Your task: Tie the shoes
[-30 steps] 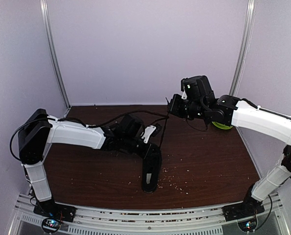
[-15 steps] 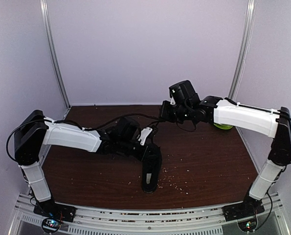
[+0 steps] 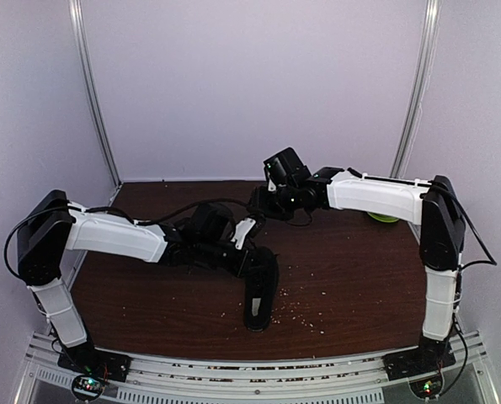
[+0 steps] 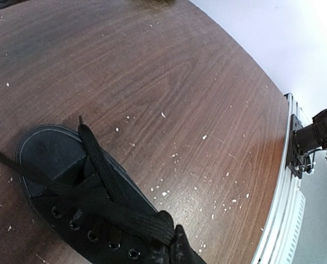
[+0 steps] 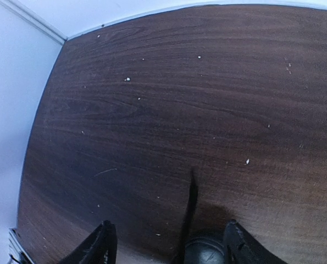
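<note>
The brown surface (image 3: pixel 359 278) carries everything. The big change is on my right side. The right arm (image 3: pixel 376 194) has swung in from over by the green bowl (image 3: pixel 383 217), and its wrist now hangs at the far end of the shoe, close to the left wrist. The left arm (image 3: pixel 115 236) has barely moved and stays low, reaching in from the left.

The shoe (image 3: pixel 261 295) lies lengthwise at the middle of the surface, toward the near edge and well apart from the bowl. White crumbs are scattered beside it.

The left fingers (image 4: pixel 178 248) show only as one dark tip at the bottom of their view. A flat lace (image 4: pixel 105 181) runs over the eyelets straight into that tip, so I read them as clenched on the lace.

The right fingers (image 5: pixel 104 245) stand wide apart, released. A thin dark strand (image 5: pixel 190 203) — a lace end, I judge — runs between them, unpinched.

To me this means the pull outward is over and a fresh grab is being set up. Neither wrist view shows a bow yet, so the knot is still unformed. The next close has to catch that thin strand cleanly — it could easily slip past the spread fingers.
</note>
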